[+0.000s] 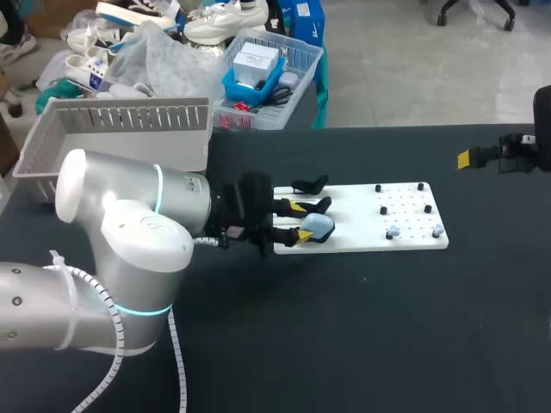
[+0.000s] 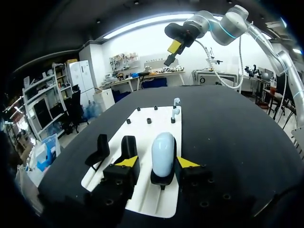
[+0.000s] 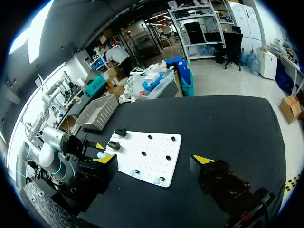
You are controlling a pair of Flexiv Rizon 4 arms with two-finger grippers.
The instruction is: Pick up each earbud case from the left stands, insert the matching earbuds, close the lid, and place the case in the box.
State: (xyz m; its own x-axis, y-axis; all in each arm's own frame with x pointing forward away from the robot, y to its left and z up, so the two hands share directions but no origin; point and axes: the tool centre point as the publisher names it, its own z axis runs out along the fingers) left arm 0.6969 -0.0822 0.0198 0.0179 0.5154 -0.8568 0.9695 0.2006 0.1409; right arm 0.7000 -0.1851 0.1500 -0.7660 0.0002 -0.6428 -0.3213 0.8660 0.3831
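Found a board [image 1: 362, 215] in the middle of the table [image 1: 344, 327]. Counted three stands [image 1: 312, 184] in a row on its left end, the case [image 1: 318, 226] on the nearest. Noted two earbuds [image 1: 393, 232] on its near right edge. Found the left claw [image 1: 300, 220] at the board's left end, a finger either side of the case, and the right claw [image 3: 153, 159] well apart at the table's far right. Spotted a basket [image 1: 120, 129] at the far left corner.

Left gripper [image 1: 299, 220] sat at the white board [image 1: 362, 234], left end, fingers spread. Pale blue earbud case [image 1: 319, 225] lay between them. Two pale blue earbuds [image 1: 393, 232] stood near the board's right end.
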